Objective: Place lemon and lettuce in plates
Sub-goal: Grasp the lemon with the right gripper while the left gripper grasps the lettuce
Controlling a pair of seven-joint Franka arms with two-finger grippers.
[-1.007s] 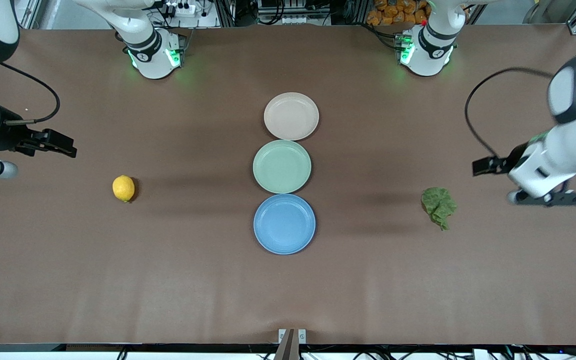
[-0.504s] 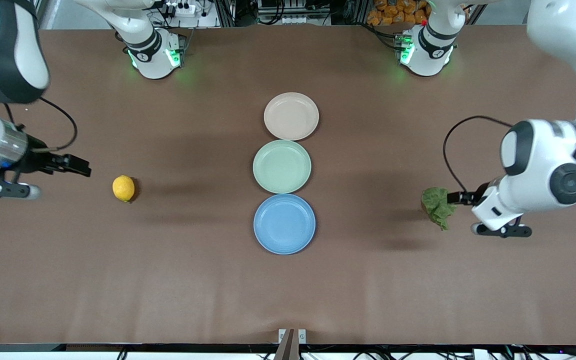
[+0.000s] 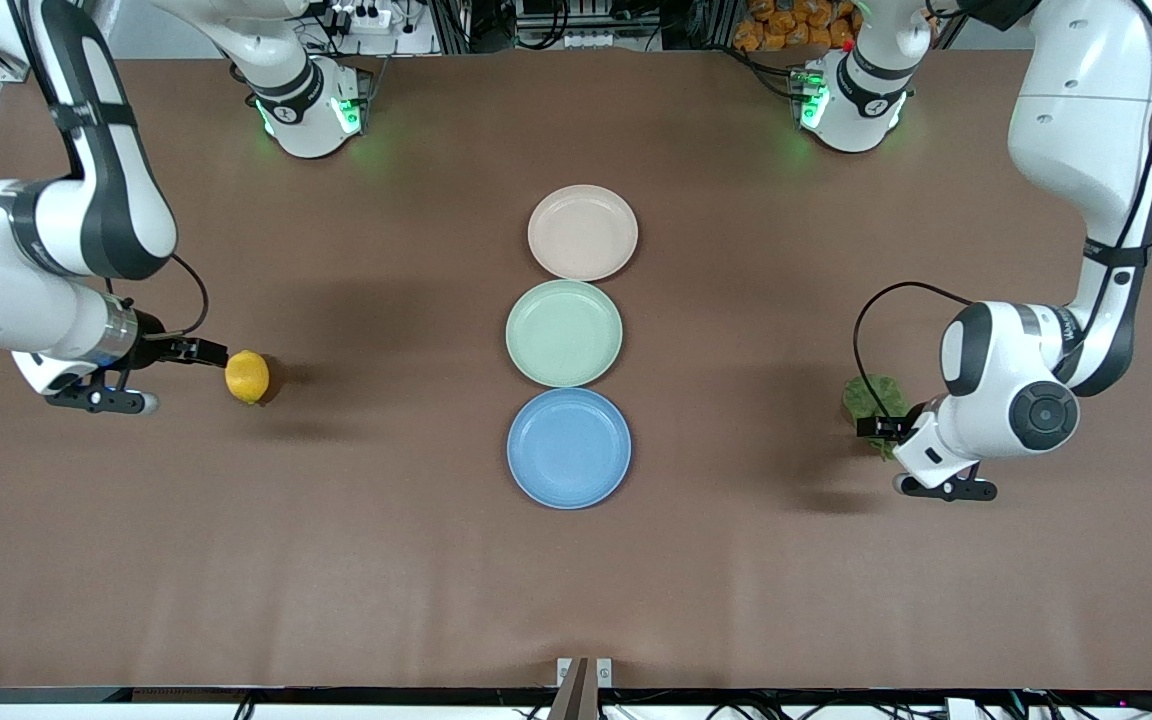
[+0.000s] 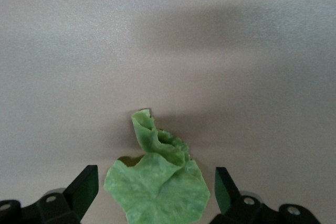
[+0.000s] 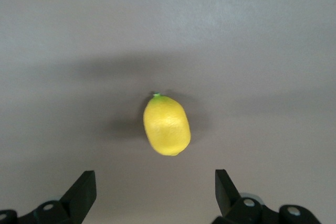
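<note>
The yellow lemon (image 3: 247,376) lies on the table toward the right arm's end; it also shows in the right wrist view (image 5: 166,125). My right gripper (image 3: 208,352) is open well above and to the side of it, its tips (image 5: 155,190) short of the fruit. The green lettuce (image 3: 872,398) lies toward the left arm's end, partly hidden by my left arm; it also shows in the left wrist view (image 4: 157,184). My left gripper (image 3: 878,427) is open over the leaf, with the leaf still below its fingers (image 4: 84,187). The pinkish-beige plate (image 3: 582,232) and the light blue plate (image 3: 569,447) lie empty mid-table.
A pale green plate (image 3: 564,332) lies between the two other plates, touching both. The arm bases (image 3: 308,110) stand along the table's edge farthest from the front camera. Cables hang off both wrists.
Both arms have swung inward and lowered. My right gripper has come down toward the lemon, still well above it. My left gripper has come over the lettuce. Lemon, lettuce and plates have not moved.
</note>
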